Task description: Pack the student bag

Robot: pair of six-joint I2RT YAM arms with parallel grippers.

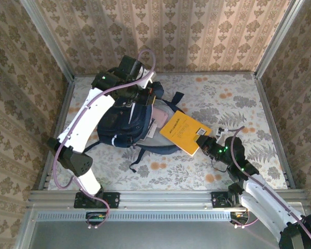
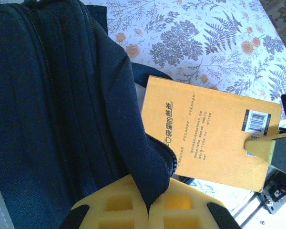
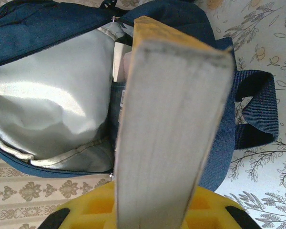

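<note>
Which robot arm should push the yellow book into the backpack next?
The right. The right gripper grips the yellow book, whose far end sits at the open mouth of the student bag. The left gripper is busy pinching the bag's rim, probably to keep it open.

The white left arm [image 1: 90, 116] covers part of the student bag [image 1: 122, 129], the bag's flap hides one edge of the yellow book [image 2: 209, 138], and the book's small writing is too tiny to read.

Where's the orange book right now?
The book is right of centre in the top view, held by the right gripper, its far corner at the open bag on its left.
</note>
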